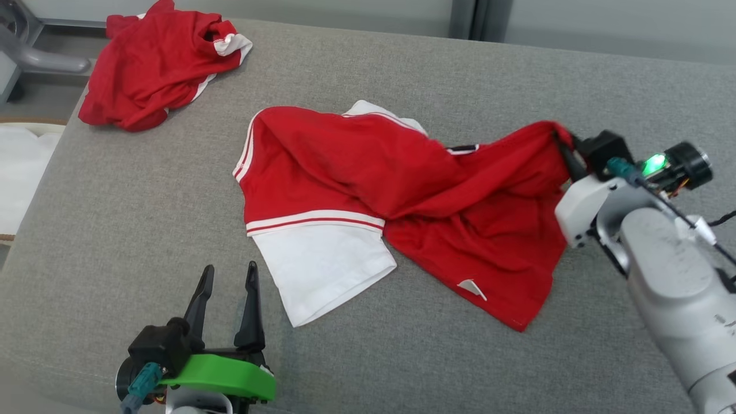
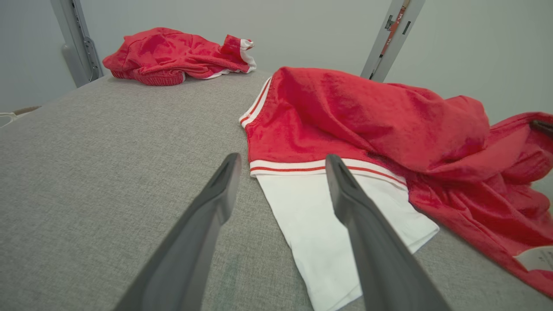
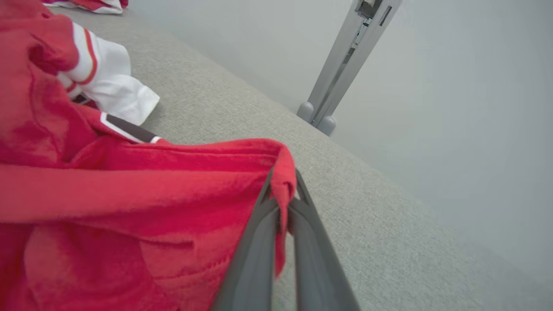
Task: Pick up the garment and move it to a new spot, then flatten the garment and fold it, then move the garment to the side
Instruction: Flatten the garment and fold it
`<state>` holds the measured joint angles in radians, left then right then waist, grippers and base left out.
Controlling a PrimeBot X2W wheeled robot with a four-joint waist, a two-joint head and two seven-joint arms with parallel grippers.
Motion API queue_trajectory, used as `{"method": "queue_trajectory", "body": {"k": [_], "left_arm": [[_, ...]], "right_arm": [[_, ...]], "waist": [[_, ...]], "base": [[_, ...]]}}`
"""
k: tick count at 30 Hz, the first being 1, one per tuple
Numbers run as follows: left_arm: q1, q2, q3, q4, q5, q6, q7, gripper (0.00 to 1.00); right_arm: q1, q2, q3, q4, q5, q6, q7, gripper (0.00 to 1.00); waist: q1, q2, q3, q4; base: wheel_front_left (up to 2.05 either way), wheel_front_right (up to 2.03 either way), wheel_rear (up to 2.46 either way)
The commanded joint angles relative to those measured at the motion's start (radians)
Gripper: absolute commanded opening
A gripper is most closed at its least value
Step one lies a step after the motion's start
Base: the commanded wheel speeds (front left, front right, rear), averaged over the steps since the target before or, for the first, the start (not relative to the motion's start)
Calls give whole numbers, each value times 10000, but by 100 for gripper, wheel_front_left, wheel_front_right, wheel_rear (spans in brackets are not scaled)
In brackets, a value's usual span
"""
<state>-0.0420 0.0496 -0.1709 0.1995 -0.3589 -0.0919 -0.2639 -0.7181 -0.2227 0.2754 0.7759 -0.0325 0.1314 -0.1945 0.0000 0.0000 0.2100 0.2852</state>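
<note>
Right fingers pinching garment, grey fabric surface

The garment sprawls mid-frame on the table; a second garment lies upper left. Left gripper sits lower left, right gripper at the garment's right edge.

My fingers look like matt dark plastic; the shirt is soft matt cloth, the table rough grey fabric.
</note>
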Motion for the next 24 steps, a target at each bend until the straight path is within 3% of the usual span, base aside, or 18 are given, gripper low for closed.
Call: {"method": "queue_trajectory", "body": {"k": [1, 13, 22, 23, 24], "left_arm": [[-188, 16, -55, -63, -40, 55, -7, 100], [-607, 16, -563, -328, -320, 90, -7, 100], [-750, 16, -857, -473, -357, 92, -9, 100], [-771, 16, -888, -475, -358, 86, -7, 100], [-810, 16, -936, -480, -355, 75, -9, 100]], "right_arm": [[-351, -305, -93, 41, -141, -14, 90, 0], [-3478, -2027, 54, 1218, -859, -14, 378, 0], [-4792, -2350, -104, 2308, -1459, -14, 516, 0], [-4832, -2339, -150, 2418, -1507, -14, 470, 24], [-4806, -2283, -203, 2551, -1560, -14, 411, 68]], "waist": [[0, 0, 138, 116], [0, 0, 765, 492], [0, 0, 1037, 714], [0, 0, 1065, 715], [0, 0, 1095, 711]], "base": [[0, 0, 0], [0, 0, 0], [0, 0, 0], [0, 0, 0], [0, 0, 0]]}}
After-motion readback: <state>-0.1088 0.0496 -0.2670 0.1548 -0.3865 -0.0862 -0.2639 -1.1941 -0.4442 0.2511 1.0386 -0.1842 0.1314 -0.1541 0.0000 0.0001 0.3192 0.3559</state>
